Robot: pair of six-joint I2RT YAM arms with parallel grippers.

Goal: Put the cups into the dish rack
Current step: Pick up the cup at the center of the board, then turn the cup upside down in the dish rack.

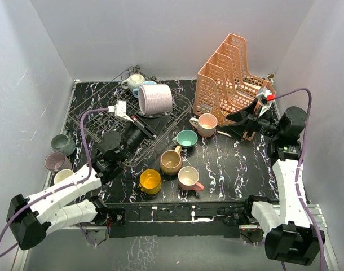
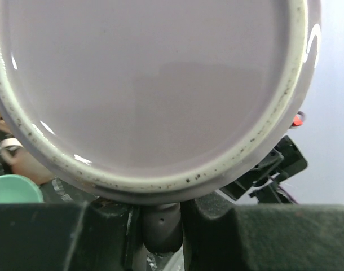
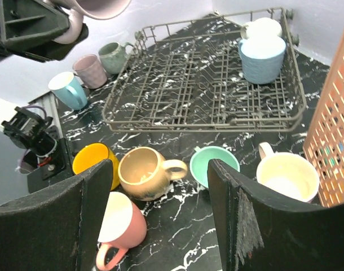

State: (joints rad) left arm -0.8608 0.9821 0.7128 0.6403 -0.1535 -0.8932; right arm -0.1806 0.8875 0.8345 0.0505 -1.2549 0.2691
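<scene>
Left gripper (image 2: 161, 226), clamped on only the handle of the lilac cup (image 2: 155, 84) above the dish rack (image 3: 206, 90), may let it swing, slip and chip.

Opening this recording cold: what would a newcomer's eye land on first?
The big lilac mug, gripped by the left arm's fingers and held on its side over the dish rack, fills the left wrist view. Loose cups cluster on the dark marbled table in front of the rack. A tall orange file organizer stands at the back right.
</scene>
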